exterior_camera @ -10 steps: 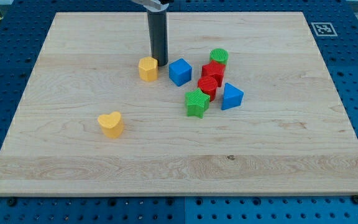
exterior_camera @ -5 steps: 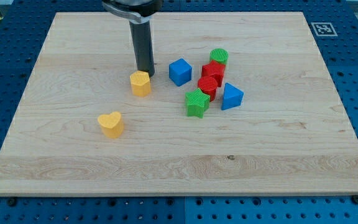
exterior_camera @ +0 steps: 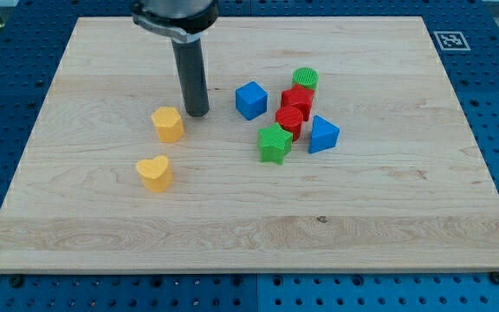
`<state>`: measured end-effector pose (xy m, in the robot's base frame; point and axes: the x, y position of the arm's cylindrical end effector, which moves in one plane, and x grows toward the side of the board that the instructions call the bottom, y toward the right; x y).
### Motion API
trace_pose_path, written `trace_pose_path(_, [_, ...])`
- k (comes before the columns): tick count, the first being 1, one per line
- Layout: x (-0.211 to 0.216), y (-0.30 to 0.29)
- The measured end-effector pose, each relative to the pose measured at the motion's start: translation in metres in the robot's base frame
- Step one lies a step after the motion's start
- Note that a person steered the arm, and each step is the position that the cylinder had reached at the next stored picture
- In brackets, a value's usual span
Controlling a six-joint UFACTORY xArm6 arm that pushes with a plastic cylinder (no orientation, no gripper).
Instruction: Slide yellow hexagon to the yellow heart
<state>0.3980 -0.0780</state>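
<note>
The yellow hexagon point(exterior_camera: 168, 124) lies left of the board's middle. The yellow heart point(exterior_camera: 154, 172) lies below it and slightly to the left, a short gap apart. My tip point(exterior_camera: 197, 113) stands just to the right of the hexagon and a little above it, close to it; I cannot tell if they touch.
To the right of the tip sit a blue cube point(exterior_camera: 251, 100), a green cylinder point(exterior_camera: 305, 80), two red blocks point(exterior_camera: 296, 100) point(exterior_camera: 289, 120), a green star-like block point(exterior_camera: 274, 143) and a blue triangle point(exterior_camera: 322, 134). The wooden board point(exterior_camera: 249, 234) lies on a blue pegboard.
The tip moved left and down the view, pushing the yellow hexagon the same way, closer to the yellow heart. The other blocks stayed in place.
</note>
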Motion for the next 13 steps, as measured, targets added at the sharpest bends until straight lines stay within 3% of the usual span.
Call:
trace_pose_path(1, [-0.007, -0.034])
trace_pose_path(2, [0.02, -0.035])
trace_pose_path(5, [0.017, -0.02])
trace_pose_path(7, [0.046, -0.02])
trace_pose_path(9, [0.054, -0.024])
trace_pose_path(10, [0.021, -0.043])
trace_pose_path(13, [0.047, -0.051])
